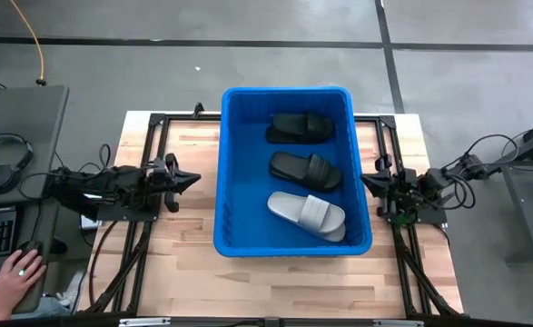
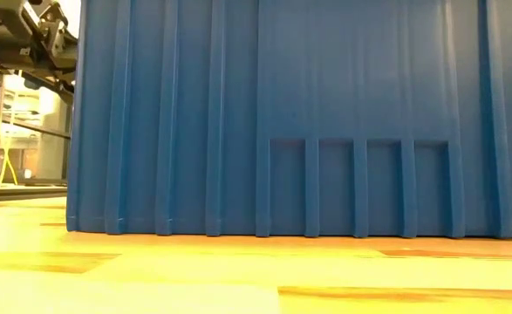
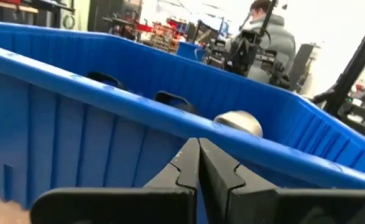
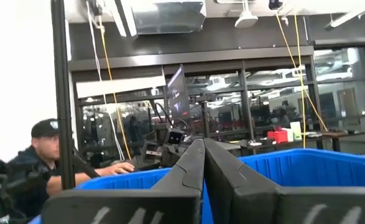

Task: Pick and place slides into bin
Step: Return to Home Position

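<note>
Left gripper point(image 3: 199, 144) clenched on nothing, beside left wall of bin point(image 1: 220, 182) | right gripper point(image 4: 204, 144) clenched on nothing, beside its right wall | inside bin: grey slide point(image 1: 307, 214) nearest, black slide point(image 1: 305, 169) mid, second black slide point(image 1: 300, 127) farthest | no slide shows on table point(image 1: 184, 263) | judged: placing finished, only homing left

No legible lettering, brand, number or sign in any view, neither on the blue bin point(image 1: 293, 247) nor elsewhere.

Left hand point(image 3: 199, 142), right hand point(image 4: 203, 142) seemingly closed.
</note>
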Controlling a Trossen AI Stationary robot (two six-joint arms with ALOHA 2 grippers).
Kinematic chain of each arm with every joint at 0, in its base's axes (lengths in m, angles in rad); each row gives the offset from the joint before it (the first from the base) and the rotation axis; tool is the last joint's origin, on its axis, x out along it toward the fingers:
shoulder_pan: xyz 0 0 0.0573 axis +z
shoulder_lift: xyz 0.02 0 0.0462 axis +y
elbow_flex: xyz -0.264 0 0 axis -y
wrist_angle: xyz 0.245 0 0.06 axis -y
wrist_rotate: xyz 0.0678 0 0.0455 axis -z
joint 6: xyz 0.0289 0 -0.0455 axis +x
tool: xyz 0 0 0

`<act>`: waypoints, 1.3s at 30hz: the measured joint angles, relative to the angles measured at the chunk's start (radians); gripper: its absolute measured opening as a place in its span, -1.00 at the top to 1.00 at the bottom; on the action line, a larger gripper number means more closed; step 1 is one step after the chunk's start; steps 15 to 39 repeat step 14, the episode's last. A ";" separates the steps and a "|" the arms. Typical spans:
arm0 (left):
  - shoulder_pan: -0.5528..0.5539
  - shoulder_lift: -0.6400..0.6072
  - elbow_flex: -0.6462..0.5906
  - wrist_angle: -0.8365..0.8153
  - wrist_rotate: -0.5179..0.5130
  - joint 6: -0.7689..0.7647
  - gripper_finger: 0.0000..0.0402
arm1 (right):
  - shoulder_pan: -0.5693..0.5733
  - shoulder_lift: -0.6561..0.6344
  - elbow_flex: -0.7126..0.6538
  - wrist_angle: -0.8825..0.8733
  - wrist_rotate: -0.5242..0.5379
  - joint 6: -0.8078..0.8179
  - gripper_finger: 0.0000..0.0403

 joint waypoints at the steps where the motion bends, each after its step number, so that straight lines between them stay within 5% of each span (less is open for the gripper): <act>1: 0.000 0.000 0.000 -0.007 0.008 0.000 1.00 | 0.000 0.000 0.000 -0.004 -0.006 -0.013 1.00; 12: 0.000 0.000 0.000 -0.023 0.011 0.003 1.00 | 0.000 0.000 0.000 -0.140 0.033 -0.052 1.00; 39: 0.000 0.000 0.005 -0.022 0.010 0.003 1.00 | 0.000 0.000 0.000 -0.140 0.034 -0.046 1.00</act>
